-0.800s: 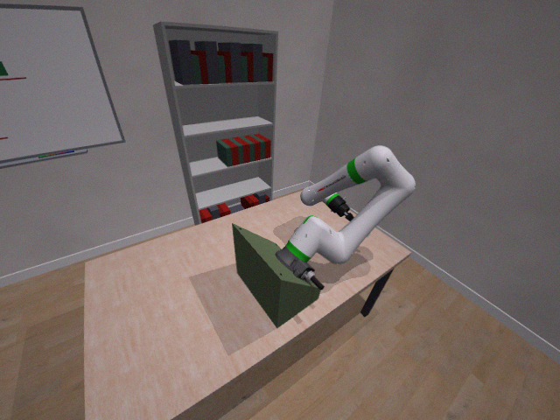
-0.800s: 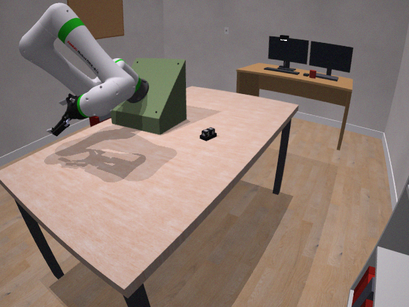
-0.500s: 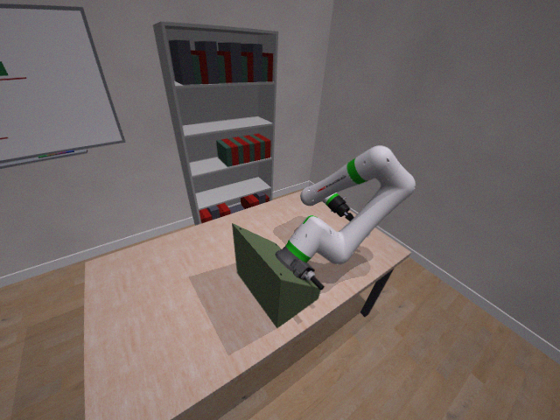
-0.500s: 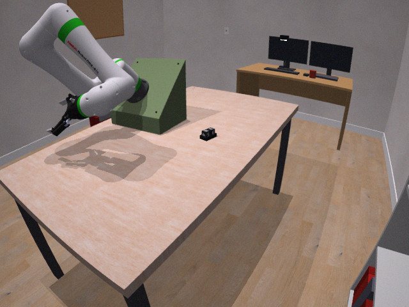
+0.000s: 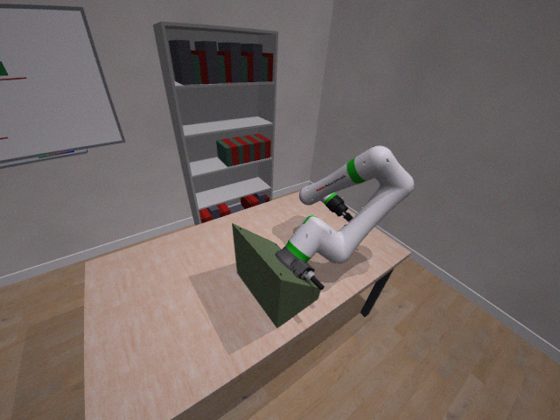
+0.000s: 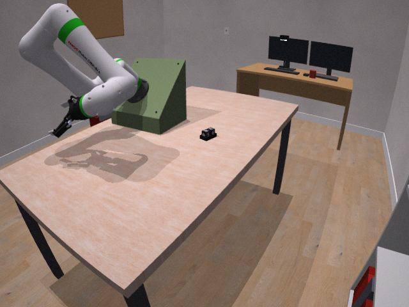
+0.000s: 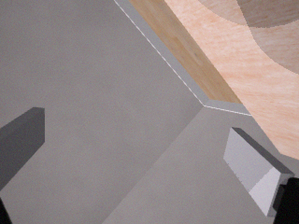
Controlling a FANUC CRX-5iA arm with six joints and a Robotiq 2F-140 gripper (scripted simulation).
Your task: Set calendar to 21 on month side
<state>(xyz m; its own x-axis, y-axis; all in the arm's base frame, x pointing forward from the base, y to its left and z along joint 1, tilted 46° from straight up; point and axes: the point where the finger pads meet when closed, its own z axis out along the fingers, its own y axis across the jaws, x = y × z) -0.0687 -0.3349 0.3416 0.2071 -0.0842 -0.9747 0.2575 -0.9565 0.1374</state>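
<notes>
The calendar (image 6: 208,133) is a small black tray holding two dark cubes side by side. It stands on the table in front of the green wedge, toward the right edge. The digits are too small to read. It does not show in the top view or in the wrist view. My gripper (image 6: 56,131) is open and empty. It hangs above the table's far left part, well away from the calendar, on the other side of the arm. In the top view the gripper (image 5: 344,213) sits behind the arm's lower link. The wrist view shows only wall, floor and a table corner.
A large green wedge block (image 6: 153,94) carries the arm's base and stands mid-table between gripper and calendar. A bookshelf (image 5: 223,122) stands by the wall behind the table. A second desk with monitors (image 6: 297,79) stands across the room.
</notes>
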